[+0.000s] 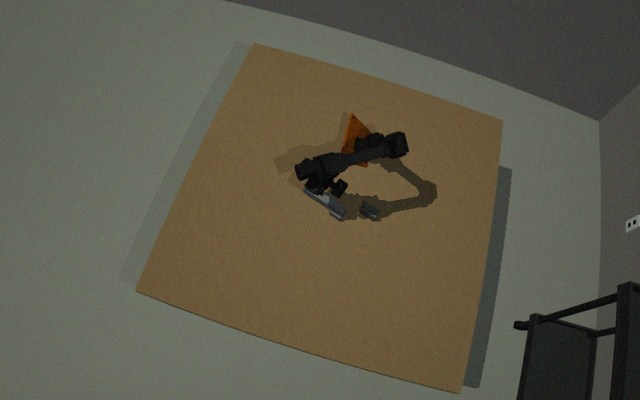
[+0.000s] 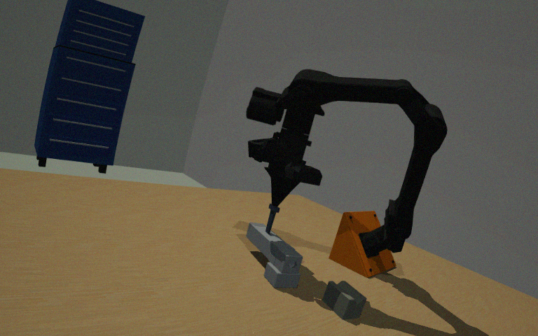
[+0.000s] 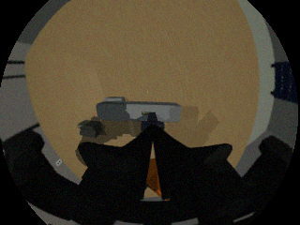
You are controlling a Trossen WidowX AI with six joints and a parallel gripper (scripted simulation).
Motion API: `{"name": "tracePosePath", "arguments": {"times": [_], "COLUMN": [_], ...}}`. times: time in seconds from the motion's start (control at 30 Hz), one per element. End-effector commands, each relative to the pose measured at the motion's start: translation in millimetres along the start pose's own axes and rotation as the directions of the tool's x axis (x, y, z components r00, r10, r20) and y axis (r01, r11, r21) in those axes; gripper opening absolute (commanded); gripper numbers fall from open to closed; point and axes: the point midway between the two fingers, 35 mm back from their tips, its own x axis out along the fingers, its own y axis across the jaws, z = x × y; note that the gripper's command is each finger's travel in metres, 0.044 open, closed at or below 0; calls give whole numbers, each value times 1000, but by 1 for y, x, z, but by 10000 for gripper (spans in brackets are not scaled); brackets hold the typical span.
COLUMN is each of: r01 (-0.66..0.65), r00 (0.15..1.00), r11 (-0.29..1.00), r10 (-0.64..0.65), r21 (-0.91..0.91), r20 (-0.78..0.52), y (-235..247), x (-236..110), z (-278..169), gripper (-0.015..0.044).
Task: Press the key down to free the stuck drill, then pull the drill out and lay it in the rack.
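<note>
A long grey block (image 2: 258,234) (image 1: 332,204) (image 3: 141,111) lies on the wooden table (image 2: 118,257) (image 1: 292,292). A thin dark key (image 2: 271,220) stands upright at the block's far end. A darker grey drill (image 2: 284,253) sits lodged in its near end. A small grey rack (image 2: 343,300) (image 1: 370,211) lies apart on the table to the right of the block. My gripper (image 2: 276,202) (image 3: 153,127) points straight down, shut, with its tips on top of the key's head. In the overhead view the arm (image 1: 349,157) hides the key.
The arm's orange wedge base (image 2: 351,241) (image 1: 351,132) stands behind the block. A blue drawer cabinet (image 2: 87,91) stands on the floor far left. A dark metal frame (image 1: 566,348) stands off the table at lower right.
</note>
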Motion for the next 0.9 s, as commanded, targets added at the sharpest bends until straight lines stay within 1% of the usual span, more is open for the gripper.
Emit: {"name": "tracePosePath", "arguments": {"times": [0.0, 0.87], "r01": [-1, -1], "r00": [1000, 1000], "r11": [1000, 1000], "r10": [1, 1], "r21": [2, 2], "r20": [-6, -6], "y": [0, 2], "x": [5, 13], "z": [0, -2], "gripper": [0, 0]}}
